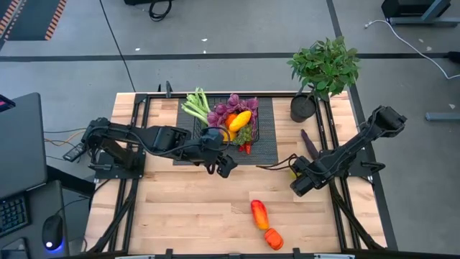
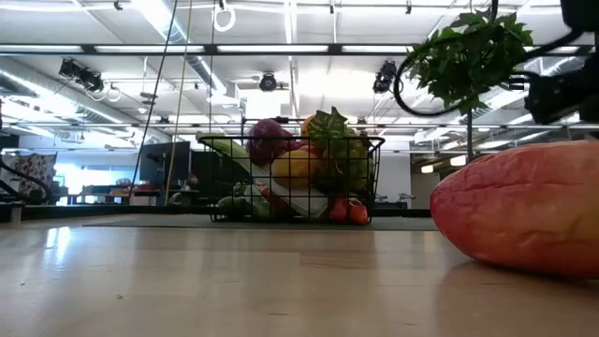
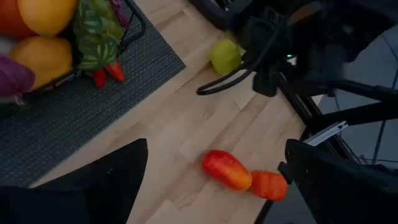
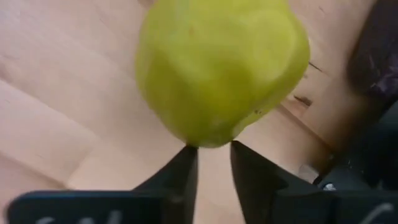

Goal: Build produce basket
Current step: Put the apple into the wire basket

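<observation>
Pale butcher-block table (image 1: 180,208), slatted, with a dark ribbed mat (image 1: 267,147) laid at its far centre; open floor and a ceilinged hall with strip lights lie beyond. Basket (image 1: 248,102), black wire, stands on the mat, heaped: leek (image 1: 195,106) at its left end, purple bulbs (image 1: 224,109), yellow pepper (image 1: 240,119), red tips poking out at the near side. Potted plant (image 1: 325,66), leafy, at the far right corner. Left gripper (image 1: 224,167) hovers just beyond the mat's near edge, fingers spread wide with nothing between them, in the left wrist view. Right gripper (image 1: 296,173), low at the right side of the table, has its fingertips close together directly against a yellow-green fruit (image 4: 221,65); whether they pinch it or merely touch it, I cannot tell. That fruit lies well right of the basket, so the right arm is the nearer one. Loose produce: red-orange pepper (image 1: 259,214) and orange piece (image 1: 274,239), end to end, long axis running near-right, at the near centre, roughly between the arms. Dark purple piece (image 1: 307,144), probably eggplant, near the pot.
</observation>
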You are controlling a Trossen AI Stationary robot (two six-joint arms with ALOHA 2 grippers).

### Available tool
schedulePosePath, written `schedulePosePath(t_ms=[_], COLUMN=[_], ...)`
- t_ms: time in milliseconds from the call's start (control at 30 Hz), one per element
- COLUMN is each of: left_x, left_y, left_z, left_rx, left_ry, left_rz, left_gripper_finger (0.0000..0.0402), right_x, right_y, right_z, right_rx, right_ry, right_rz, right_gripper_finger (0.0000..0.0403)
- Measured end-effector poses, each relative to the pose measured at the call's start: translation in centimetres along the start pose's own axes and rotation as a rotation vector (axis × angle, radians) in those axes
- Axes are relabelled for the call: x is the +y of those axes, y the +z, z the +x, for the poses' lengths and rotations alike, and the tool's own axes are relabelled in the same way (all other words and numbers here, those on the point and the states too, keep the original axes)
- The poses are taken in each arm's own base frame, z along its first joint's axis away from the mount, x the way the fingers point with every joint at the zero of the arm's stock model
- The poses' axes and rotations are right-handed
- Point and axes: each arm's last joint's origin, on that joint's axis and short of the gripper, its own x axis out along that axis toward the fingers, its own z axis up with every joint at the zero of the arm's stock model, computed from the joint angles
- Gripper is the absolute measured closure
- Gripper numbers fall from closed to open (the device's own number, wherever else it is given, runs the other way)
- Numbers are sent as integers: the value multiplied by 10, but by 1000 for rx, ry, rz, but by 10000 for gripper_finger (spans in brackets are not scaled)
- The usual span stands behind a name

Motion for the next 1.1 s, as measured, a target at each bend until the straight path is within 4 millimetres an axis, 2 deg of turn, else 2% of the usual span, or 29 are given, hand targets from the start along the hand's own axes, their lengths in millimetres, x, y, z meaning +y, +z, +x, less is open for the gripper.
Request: schedulePosePath(t_ms=[200, 333, 467, 633, 767, 900, 967, 1100], left_x=[2, 2, 3, 9, 12, 12, 12, 13], left_y=[4, 3, 5, 14, 19, 19, 19, 19], left_z=[1, 1, 2, 5, 6, 6, 6, 6], left_rx=[22, 26, 24, 25, 35, 45, 46, 52], left_ry=[-10, -12, -10, -4, -9, -16, -15, -13], left_rz=[38, 70, 120, 166, 186, 209, 209, 210], left_gripper_finger=[15, 15, 15, 15, 15, 15, 15, 15], right_x=[-6, -12, -19, -25, -25, -20, -18, -15], right_y=[2, 4, 4, 7, 12, 16, 17, 20], right_z=[-26, -40, -52, -57, -53, -38, -29, -19], right_rx=[-54, -10, 19, -24, -79, -81, -61, -60], right_ry=[53, 131, 204, 234, 184, 142, 134, 93], right_rz=[13, 24, 53, 128, 170, 194, 204, 209], right_gripper_finger=[385, 378, 314, 193, 97, 21, 9, 25])
